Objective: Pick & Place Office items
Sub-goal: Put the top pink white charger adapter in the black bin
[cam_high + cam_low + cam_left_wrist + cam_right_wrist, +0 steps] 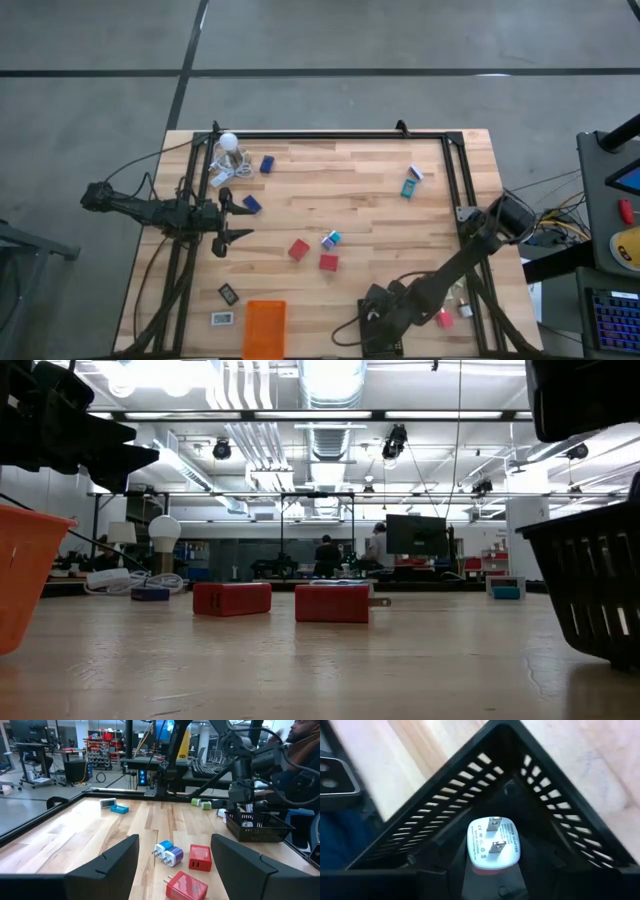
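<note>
- Your right pincer [492, 885] sits over the black basket [378, 322] at the near right of the tabletop [370, 185], closed on a white plug adapter [492, 845] whose 2 prongs point up at the wrist camera.
- Your left pincer [238, 218] hangs above the left side of the tabletop, fingers parted and holding nothing.
- Risk 1: if you let go while the adapter is off the basket's middle, it could strike the slatted wall and bounce out onto the wood.
- Risk 2: a slanted hold could make the adapter stick to 1 finger on release and drop late.
- Still out on the tabletop: 2 red adapters [299, 249], a blue-and-white adapter [331, 239] and a purple-and-white adapter near the middle, a teal box [409, 187] far right, dark blue blocks [267, 164] far left, and small black and white rectangles [228, 294] beside the orange tray [264, 328].
- From above, the right arm covers the basket, so you cannot see what already lies inside.
- The pink and white bits [445, 319] at the near right edge are too small to identify.
</note>
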